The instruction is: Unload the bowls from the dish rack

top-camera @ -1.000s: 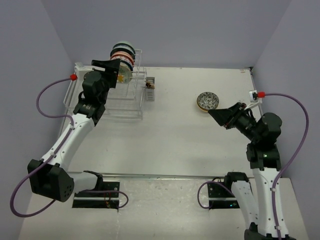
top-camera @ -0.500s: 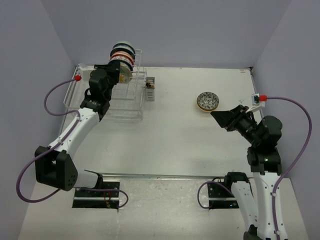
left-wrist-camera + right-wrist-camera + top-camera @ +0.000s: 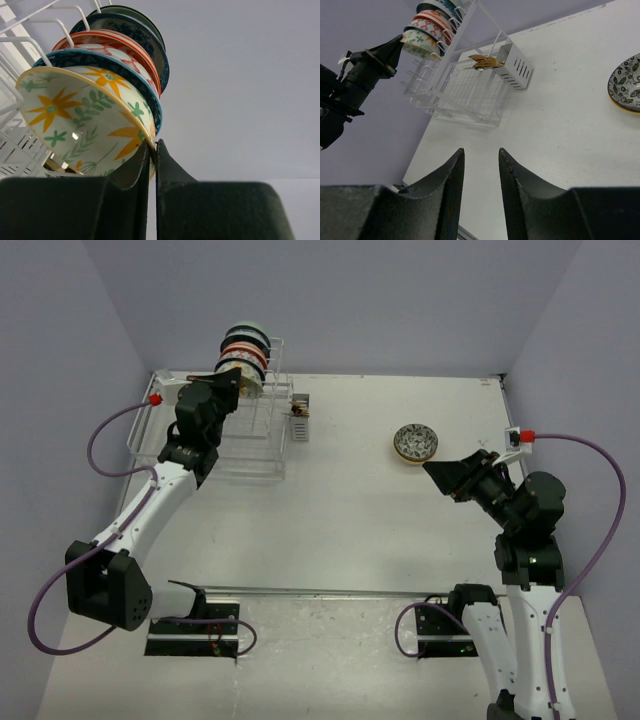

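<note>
Several bowls (image 3: 243, 348) stand on edge in the tall frame of the white wire dish rack (image 3: 252, 445). The nearest is a cream bowl with orange flowers (image 3: 82, 117); behind it are a blue-rimmed bowl (image 3: 97, 58), an orange-red one (image 3: 117, 41) and a dark blue one (image 3: 142, 34). My left gripper (image 3: 153, 145) is shut on the flowered bowl's lower rim, one finger inside and one outside. A dark speckled bowl (image 3: 415, 443) sits on the table at the right. Just below it, my right gripper (image 3: 432, 468) hangs open above the table with nothing between its fingers.
A small grey cutlery cup (image 3: 300, 412) with utensils hangs on the rack's right side. The rack's low basket (image 3: 470, 92) lies under the bowls. Purple walls close in the table at the back and both sides.
My left gripper has shut on the flowered bowl's rim, and its arm has bent in closer to the rack. The right arm has drawn back slightly to the right.
</note>
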